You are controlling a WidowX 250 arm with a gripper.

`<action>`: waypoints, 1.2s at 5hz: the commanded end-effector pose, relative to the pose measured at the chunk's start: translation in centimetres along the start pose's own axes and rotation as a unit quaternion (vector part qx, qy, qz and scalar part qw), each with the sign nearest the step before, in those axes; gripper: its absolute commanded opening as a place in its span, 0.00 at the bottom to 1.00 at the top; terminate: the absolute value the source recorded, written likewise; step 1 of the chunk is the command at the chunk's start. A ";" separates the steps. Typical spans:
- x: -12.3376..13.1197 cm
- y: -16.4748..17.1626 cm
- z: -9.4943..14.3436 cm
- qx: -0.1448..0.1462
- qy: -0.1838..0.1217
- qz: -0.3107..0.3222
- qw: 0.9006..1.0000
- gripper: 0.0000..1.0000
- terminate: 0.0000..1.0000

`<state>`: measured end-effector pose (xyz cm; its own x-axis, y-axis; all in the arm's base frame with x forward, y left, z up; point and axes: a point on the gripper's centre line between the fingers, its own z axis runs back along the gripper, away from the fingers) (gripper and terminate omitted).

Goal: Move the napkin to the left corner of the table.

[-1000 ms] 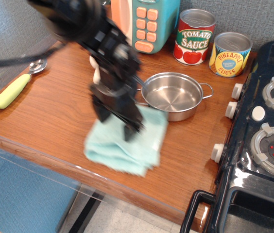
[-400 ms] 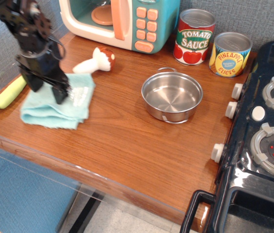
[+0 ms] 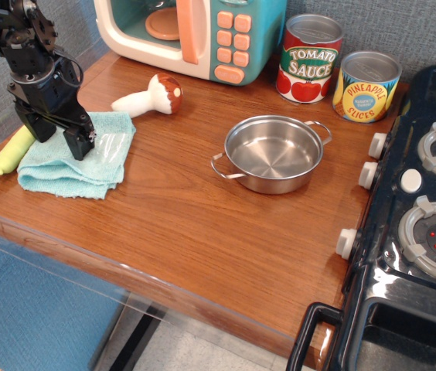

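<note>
Dragged further toward the left edge since the earlier frames — napkin (image 3: 75, 157) now lying near the left front corner of the table (image 3: 202, 224), left hem touching or overlapping the lime-green handle of the metal scoop. Shifted too: steel pan (image 3: 273, 154), handles turned to a new angle, well apart to the right. Gripper (image 3: 57, 136) planted on the napkin's back portion, fingers spread and pressing down, nothing visibly pinched between them. Mushroom toy (image 3: 150, 96) just behind the cloth, toward the back edge. Soft, light terry by the look of it — likely to bunch and fold rather than slide as one piece, so best pinned flat or pinched at a thick folded edge. Looks close to done; possibly a last nudge toward the corner.
</note>
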<state>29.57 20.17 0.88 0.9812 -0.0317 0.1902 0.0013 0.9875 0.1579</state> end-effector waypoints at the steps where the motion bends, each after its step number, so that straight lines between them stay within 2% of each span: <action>1: -2.4 -1.9 -0.4 -0.028 0.017 -0.038 0.999 1.00 0.00; 2: -2.8 -2.9 -0.2 -0.034 0.015 -0.052 0.998 1.00 0.00; 3: -2.5 -3.2 1.1 -0.037 0.002 -0.056 0.998 1.00 0.00; 4: -1.1 -3.5 4.0 -0.042 -0.032 -0.060 0.997 1.00 0.00; 5: 0.0 -3.6 7.4 -0.061 -0.057 -0.067 0.994 1.00 0.00; 6: -0.1 -3.5 10.2 -0.070 -0.073 -0.069 0.993 1.00 0.00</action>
<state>27.52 14.19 8.65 0.9477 -0.1672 0.2718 0.1709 0.9852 0.0104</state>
